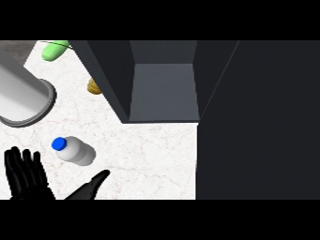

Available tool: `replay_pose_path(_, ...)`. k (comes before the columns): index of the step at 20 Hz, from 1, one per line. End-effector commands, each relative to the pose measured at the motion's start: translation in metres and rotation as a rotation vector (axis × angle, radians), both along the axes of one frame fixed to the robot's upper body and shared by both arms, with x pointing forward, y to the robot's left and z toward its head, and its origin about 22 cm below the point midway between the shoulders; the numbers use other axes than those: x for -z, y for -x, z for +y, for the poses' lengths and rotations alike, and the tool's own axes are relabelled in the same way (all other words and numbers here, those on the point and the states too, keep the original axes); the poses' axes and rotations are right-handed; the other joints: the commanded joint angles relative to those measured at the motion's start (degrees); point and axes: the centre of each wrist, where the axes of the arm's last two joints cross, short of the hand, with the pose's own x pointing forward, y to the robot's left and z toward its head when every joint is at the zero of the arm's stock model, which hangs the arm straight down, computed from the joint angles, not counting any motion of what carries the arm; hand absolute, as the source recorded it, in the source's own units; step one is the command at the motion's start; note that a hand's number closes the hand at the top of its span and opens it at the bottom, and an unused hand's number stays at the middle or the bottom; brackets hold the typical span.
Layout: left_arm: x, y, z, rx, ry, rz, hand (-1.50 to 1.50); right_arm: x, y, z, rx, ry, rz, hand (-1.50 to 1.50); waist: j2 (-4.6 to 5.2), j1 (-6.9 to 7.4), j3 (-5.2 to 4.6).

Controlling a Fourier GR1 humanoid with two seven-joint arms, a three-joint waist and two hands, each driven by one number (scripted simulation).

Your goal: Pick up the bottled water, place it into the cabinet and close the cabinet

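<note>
One black hand enters from the lower edge of the head view. The left hand [28,176] shows at lower left with its fingers straight and spread, pointing up the view, holding nothing. Its thumb shows as a dark tapering shape near the lower edge, just below and to the right of the bottled water; the right hand is not in view. The bottled water [74,150] stands on the white marble counter [155,150], blue cap toward the upper left, apart from the hand. The dark cabinet [163,89] stands open above and to the right, its grey interior visible. A large grey cylinder [13,89] lies at upper left. A green item [54,50] and a small tan item [94,86] sit beside the cabinet's left wall.
</note>
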Motion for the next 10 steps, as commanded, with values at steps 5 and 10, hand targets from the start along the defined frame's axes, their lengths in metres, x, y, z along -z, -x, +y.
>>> replay_pose_path(5,0.055,-0.009,0.045,0.0,0.056,-0.003,-1.5,-0.033,0.017,0.005,0.0,-0.003,-0.053,-1.5,0.1,0.36,0.05)
replay_pose_path(10,0.094,-0.017,0.051,-0.014,0.055,0.014,-1.5,-0.046,0.029,0.003,-0.036,0.023,-0.061,-1.5,0.11,-0.51,0.03)
